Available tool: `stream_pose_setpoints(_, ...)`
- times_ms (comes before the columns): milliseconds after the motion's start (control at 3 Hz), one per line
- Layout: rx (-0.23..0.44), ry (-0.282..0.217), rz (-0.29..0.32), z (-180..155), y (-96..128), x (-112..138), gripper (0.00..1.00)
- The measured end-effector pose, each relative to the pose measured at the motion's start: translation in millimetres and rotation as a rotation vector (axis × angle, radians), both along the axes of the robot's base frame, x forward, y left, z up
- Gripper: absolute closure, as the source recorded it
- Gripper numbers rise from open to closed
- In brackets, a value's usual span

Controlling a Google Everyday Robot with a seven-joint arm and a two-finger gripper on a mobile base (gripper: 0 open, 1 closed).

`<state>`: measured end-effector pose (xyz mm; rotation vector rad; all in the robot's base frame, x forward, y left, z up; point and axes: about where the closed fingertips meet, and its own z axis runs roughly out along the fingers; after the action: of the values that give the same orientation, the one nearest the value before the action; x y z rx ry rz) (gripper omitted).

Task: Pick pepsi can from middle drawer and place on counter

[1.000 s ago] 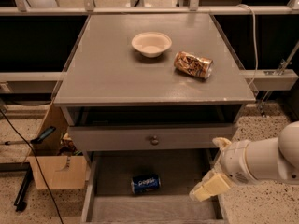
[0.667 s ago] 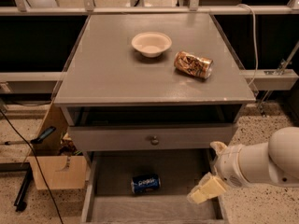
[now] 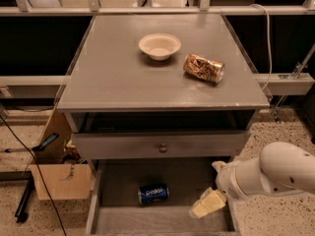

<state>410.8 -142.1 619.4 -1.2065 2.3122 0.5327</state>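
Arm: one white arm (image 3: 290, 168) reaches in from the right side, low down, its thick rounded segment lying almost level and pointing left.
Wrist: a narrower white collar (image 3: 237, 182) at the left end of that segment, tipped slightly downward.
Gripper: the gripper (image 3: 212, 186) sits at the arm's left tip, low at the right end of the open middle drawer (image 3: 162, 221).
Fingers: two cream-coloured fingers (image 3: 207, 204), spread well apart. One shows as a short stub by the top of the wrist. The other is longer and slants down and to the left.
Contact: from here I cannot tell whether the lower finger touches the drawer floor.
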Motion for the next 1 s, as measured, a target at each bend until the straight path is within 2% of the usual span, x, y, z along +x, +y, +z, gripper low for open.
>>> stream_pose_setpoints(667, -0.004, 0.037, 0.006, -10.8, 4.0, -2.1, 0.0)
stream_pose_setpoints(1000, 0.027, 0.149, 0.047, -75.9, 34.7, 1.9, 0.0)
